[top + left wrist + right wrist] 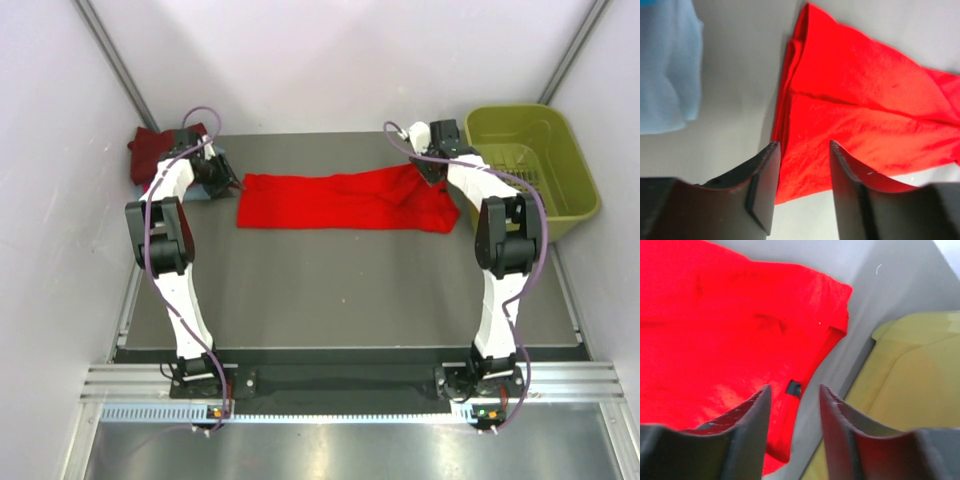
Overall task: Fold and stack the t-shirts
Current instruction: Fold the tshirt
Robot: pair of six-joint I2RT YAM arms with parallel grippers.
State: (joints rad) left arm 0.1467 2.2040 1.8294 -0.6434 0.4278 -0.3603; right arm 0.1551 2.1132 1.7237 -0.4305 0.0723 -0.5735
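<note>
- The two arm bases sat at the bottom of the overhead view, at the near edge of the grey table (330, 290); both arms reached up the frame toward the far edge
- The left gripper (228, 183) hung at the left end of the red shirt (345, 200); in its own wrist view the left gripper (802, 145) had its fingers (765, 175) spread apart, with nothing pinched between them; the corner of the red shirt (865, 110) showed through the gap and filled the right half of that frame
- The right gripper (428, 170) hung over the right end of the same shirt; in its wrist view the right gripper (792, 387) also had its fingers (752, 420) spread, holding nothing; the red shirt (725, 325) filled the upper left of that frame, with a small dark tag at its edge just above the gap
- The red shirt lay as a long flat band across the upper middle of the overhead view, between the two grippers
- A pale blue shirt (667, 75) lay at the upper left of the left wrist view, near the red one but apart from it
- A maroon shirt (150, 150) sat folded in the upper left of the overhead view, behind the left gripper
- An olive-green basket (583, 180) stood in the upper right, beside the right arm; in the right wrist view the basket (910, 380) filled the lower right
</note>
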